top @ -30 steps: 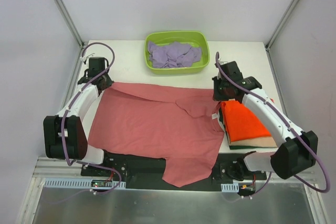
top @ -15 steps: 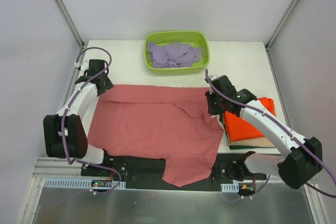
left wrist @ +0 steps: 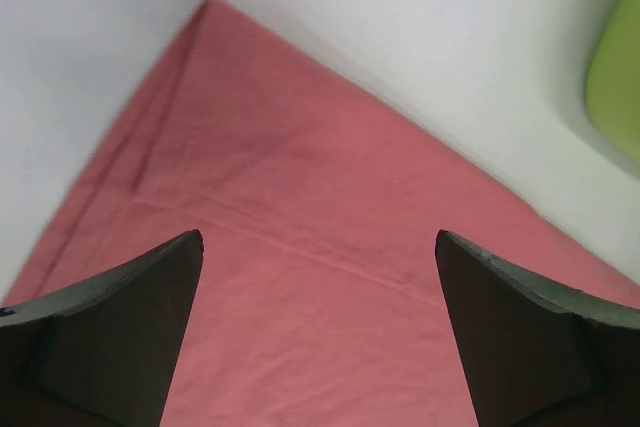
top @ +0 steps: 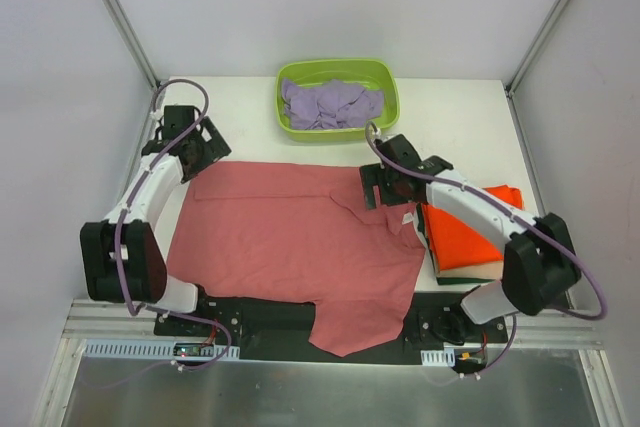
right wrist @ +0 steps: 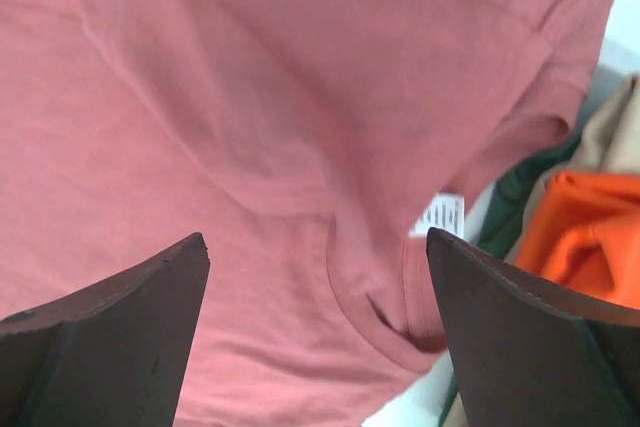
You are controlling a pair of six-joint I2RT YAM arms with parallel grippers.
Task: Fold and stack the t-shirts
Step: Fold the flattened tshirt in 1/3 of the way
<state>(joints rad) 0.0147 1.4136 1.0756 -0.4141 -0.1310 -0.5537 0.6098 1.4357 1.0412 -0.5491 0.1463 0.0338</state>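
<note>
The salmon-red t-shirt (top: 290, 242) lies spread across the table, one flap hanging over the near edge. My left gripper (top: 203, 153) hovers open over its far left corner (left wrist: 300, 207), nothing between the fingers. Over the collar and white label (right wrist: 438, 215) at the shirt's right side, my right gripper (top: 386, 190) stands open too, holding nothing. A folded stack with the bright orange t-shirt (top: 470, 232) on top and a tan one (top: 478, 271) beneath sits at the right. Lavender t-shirts (top: 330, 104) lie crumpled in the tub.
The lime-green tub (top: 338, 132) stands at the back centre of the white table (top: 460, 112). A dark green cloth edge (right wrist: 520, 197) shows under the stack. Frame posts rise at both back corners.
Both grippers have opened and let go of the salmon-red shirt's far edge, which now lies flat. The right gripper has moved left from the stack to over the collar.
</note>
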